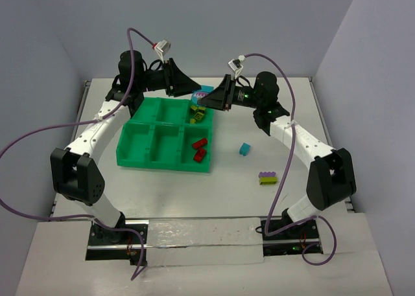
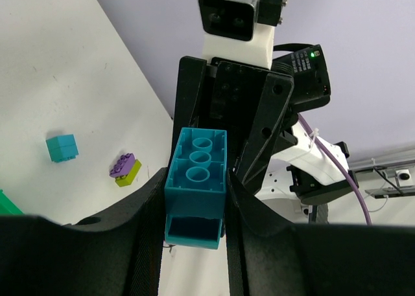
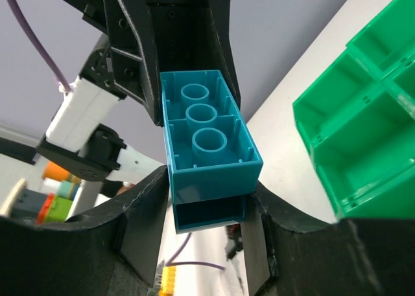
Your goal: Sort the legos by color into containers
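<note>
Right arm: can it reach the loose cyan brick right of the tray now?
Probably not yet: the right tool is clamped on the shared cyan brick, with the left tool on its other end. Otherwise the path looks free: the loose cyan brick sits apart on the table, on that arm's side.

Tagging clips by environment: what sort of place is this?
Probably a lab robot cell, not a home or factory: a white table boxed in by plain panels, two arms bolted at its near edge, and props on it, a green tray and legos.
</note>
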Controlling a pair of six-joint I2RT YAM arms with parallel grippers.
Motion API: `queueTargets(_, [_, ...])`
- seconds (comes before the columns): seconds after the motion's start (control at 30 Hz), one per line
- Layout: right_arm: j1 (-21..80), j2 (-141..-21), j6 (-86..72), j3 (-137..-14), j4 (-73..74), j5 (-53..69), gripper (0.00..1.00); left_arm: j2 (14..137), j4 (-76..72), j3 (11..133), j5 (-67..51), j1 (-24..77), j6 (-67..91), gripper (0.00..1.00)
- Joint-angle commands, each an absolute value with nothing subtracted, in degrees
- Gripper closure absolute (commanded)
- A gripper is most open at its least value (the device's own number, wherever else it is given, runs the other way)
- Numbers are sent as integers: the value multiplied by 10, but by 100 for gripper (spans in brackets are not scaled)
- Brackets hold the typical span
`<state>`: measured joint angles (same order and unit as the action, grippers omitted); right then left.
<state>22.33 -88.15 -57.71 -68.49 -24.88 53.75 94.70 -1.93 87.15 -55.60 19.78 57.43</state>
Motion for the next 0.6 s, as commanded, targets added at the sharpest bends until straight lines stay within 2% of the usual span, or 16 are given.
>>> queueTargets(0.0, [236, -874, -585, -690, -320, 541, 80, 929, -18, 871, -547, 201, 557, 100])
queueTargets(0.03, [236, -874, -584, -689, -320, 540, 83, 929, -18, 871, -547, 202, 556, 100])
queueTargets(0.1, [236, -872, -581, -686, -313, 536, 100, 929, -17, 873, -547, 201, 556, 100])
queueTargets(0.23, [236, -869, -559, -683, -283, 529, 100, 928, -14, 876, -546, 200, 557, 100])
queueTargets(0.57, [246, -842, -396, -694, -71, 469, 100, 929, -18, 885, -547, 184, 567, 100])
